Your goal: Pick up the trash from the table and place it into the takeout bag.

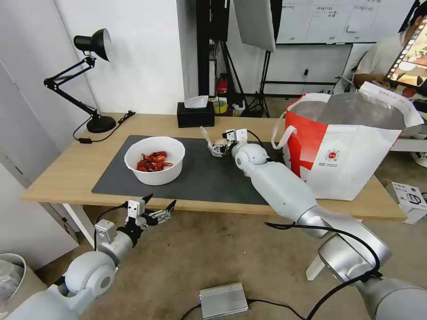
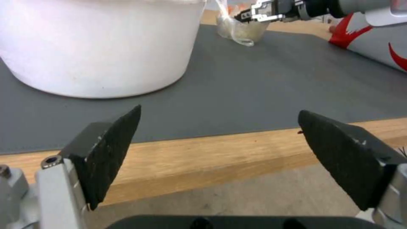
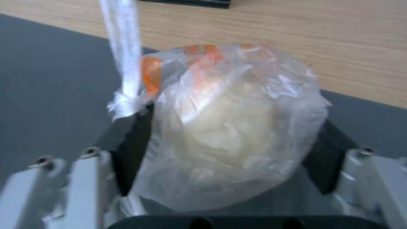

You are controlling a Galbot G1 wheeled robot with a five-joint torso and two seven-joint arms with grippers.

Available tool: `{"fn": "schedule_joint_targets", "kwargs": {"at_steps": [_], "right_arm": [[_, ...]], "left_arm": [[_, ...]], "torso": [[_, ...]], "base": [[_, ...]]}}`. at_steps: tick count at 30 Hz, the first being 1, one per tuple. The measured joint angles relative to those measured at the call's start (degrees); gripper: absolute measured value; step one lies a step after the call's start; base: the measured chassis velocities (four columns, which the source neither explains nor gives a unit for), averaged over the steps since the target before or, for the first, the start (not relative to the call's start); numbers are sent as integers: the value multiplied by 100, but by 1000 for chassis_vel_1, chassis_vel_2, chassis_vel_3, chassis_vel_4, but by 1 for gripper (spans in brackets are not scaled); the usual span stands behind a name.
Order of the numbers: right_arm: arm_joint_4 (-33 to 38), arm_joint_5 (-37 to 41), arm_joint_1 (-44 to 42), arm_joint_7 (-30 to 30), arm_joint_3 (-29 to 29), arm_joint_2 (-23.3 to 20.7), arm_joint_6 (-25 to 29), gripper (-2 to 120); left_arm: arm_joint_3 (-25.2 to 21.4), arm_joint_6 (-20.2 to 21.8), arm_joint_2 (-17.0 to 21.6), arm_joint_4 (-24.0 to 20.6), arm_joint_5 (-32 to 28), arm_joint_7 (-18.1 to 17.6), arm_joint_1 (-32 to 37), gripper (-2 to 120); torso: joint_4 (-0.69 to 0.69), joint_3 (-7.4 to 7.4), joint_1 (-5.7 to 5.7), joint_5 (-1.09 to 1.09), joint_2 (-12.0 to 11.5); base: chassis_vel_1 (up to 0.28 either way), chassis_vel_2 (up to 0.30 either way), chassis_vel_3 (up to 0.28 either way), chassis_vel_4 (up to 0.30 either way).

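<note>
The right gripper (image 1: pixel 219 146) clamps a knotted clear plastic bundle (image 3: pixel 229 127) on the desk's (image 1: pixel 71 164) mat; the takeout bag (image 1: pixel 351 151) stands just right of it. The left gripper (image 1: pixel 159 205), wide open and empty, hangs before the bowl (image 1: pixel 155 160).

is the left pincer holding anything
No, the left pincer is open with nothing between its pads, off the table's front edge.
</note>
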Motion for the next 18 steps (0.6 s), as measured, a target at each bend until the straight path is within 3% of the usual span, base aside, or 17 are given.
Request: {"fn": "schedule_joint_targets", "kwargs": {"at_steps": [4,7,18], "right_arm": [[40,20,-20,16,5,-34,-10,62],[135,27,-71,22,7,-90,-14,46],[652,49,-282,157,9,-351,-28,12]], "left_arm": [[0,0,0,0,-1,0,-2,100],[3,0,-9,0,-2,0,1,100],[2,-1,8,-30,-3,-2,18,100]], "torso": [[0,0,0,0,0],[0,0,0,0,0],[-1,0,0,0,0]], "base": [[0,0,0,0],[0,0,0,0],[0,0,0,0]]}}
